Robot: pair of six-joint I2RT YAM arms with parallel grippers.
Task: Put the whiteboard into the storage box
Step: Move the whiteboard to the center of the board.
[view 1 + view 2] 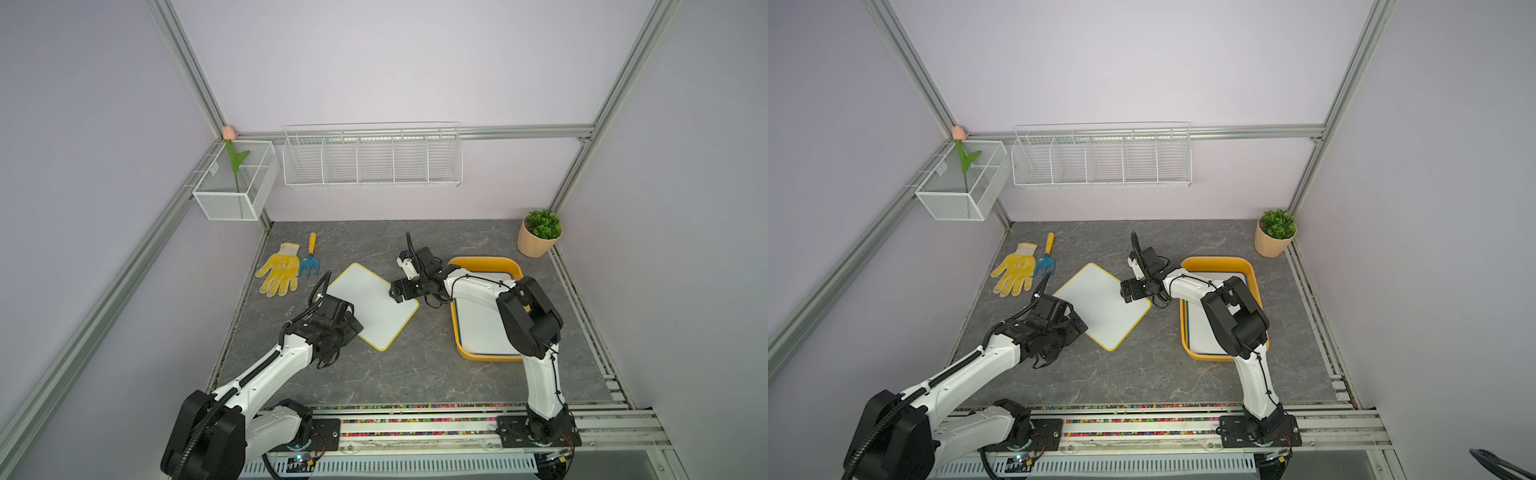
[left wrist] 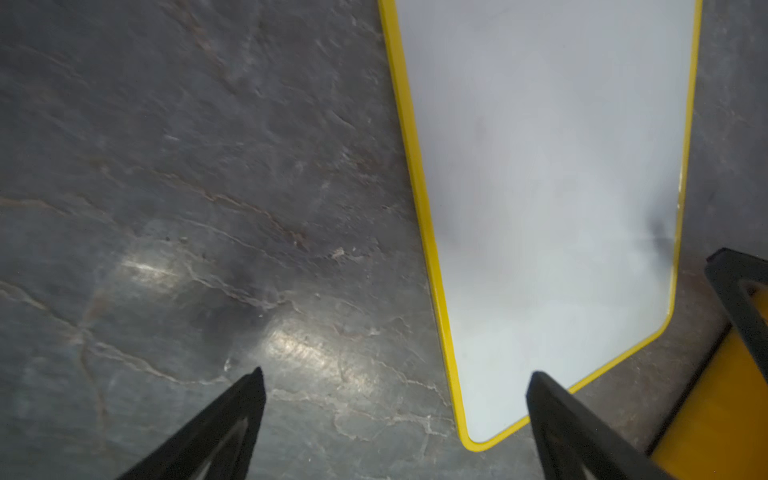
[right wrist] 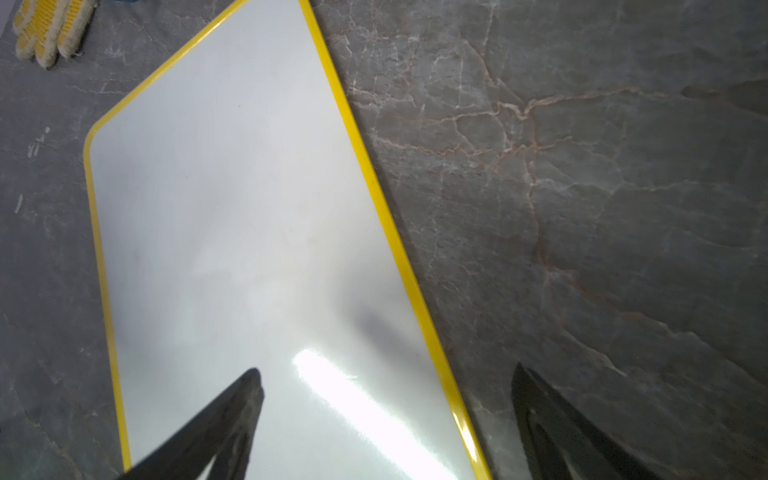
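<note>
The whiteboard (image 1: 372, 305) (image 1: 1102, 305), white with a yellow rim, lies flat on the grey table, turned like a diamond. My left gripper (image 1: 353, 326) (image 2: 397, 372) is open at its near-left corner. One finger hangs over the board, the other over bare table. My right gripper (image 1: 399, 291) (image 3: 387, 369) is open too and straddles the board's yellow edge (image 3: 374, 187) at the right corner. Neither holds anything. The orange-yellow storage box (image 1: 484, 262) (image 1: 1217, 261) stands to the right under my right arm, with a white board lying inside it.
A yellow glove (image 1: 280, 270) (image 3: 45, 29) and a blue hand rake (image 1: 309, 259) lie at the back left. A potted plant (image 1: 540, 232) stands in the back right corner. A wire rack (image 1: 372, 160) and a mesh basket (image 1: 237, 183) hang on the walls.
</note>
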